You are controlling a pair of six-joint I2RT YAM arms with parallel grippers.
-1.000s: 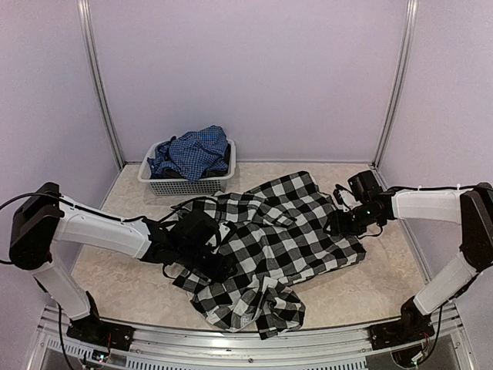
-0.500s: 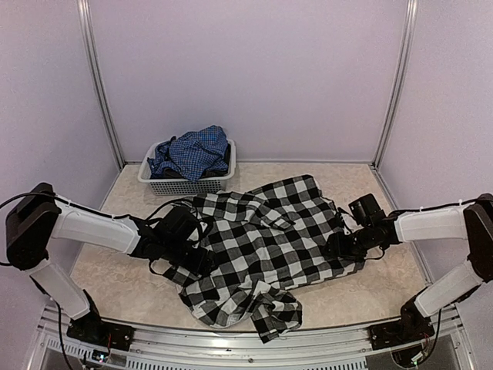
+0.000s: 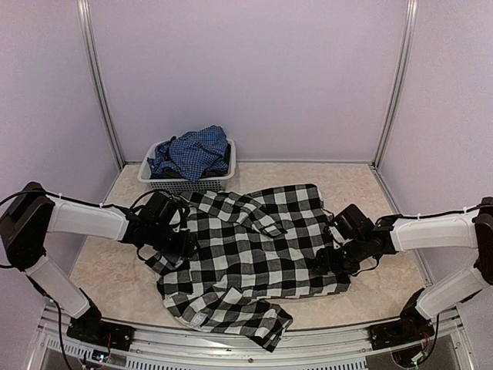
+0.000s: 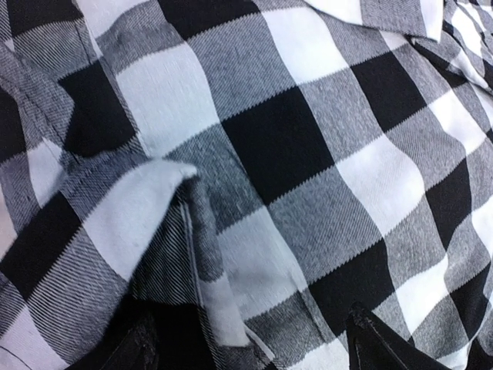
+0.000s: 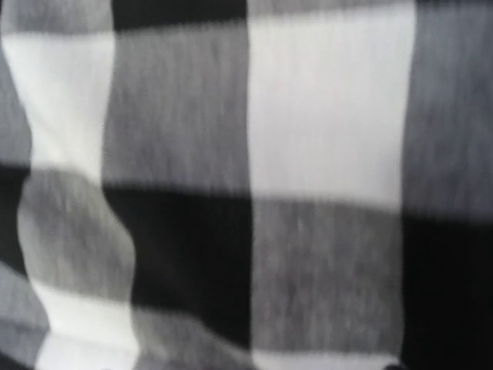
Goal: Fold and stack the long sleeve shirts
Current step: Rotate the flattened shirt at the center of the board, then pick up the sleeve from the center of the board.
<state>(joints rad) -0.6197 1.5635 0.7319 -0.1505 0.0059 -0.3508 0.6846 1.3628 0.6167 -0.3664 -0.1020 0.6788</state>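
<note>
The black-and-white checked long sleeve shirt (image 3: pixel 258 250) lies spread across the middle of the table, with a bunched sleeve near the front edge. My left gripper (image 3: pixel 183 243) rests on its left edge. In the left wrist view its fingertips (image 4: pixel 370 343) stand wide apart, open, over a fold of the checked cloth (image 4: pixel 293 146). My right gripper (image 3: pixel 330 258) sits low at the shirt's right edge. Blurred checked cloth (image 5: pixel 308 154) fills the right wrist view and hides its jaws. The blue fine-checked shirt (image 3: pixel 191 152) lies heaped in the basket.
The white mesh basket (image 3: pixel 185 185) stands at the back left, just behind the spread shirt. Purple walls with metal posts close in the table on three sides. An aluminium rail (image 3: pixel 231 347) runs along the near edge.
Both grippers have moved, the left one leftward, the right one nearer. The checked shirt has been pulled with them and now lies wider and flatter.
</note>
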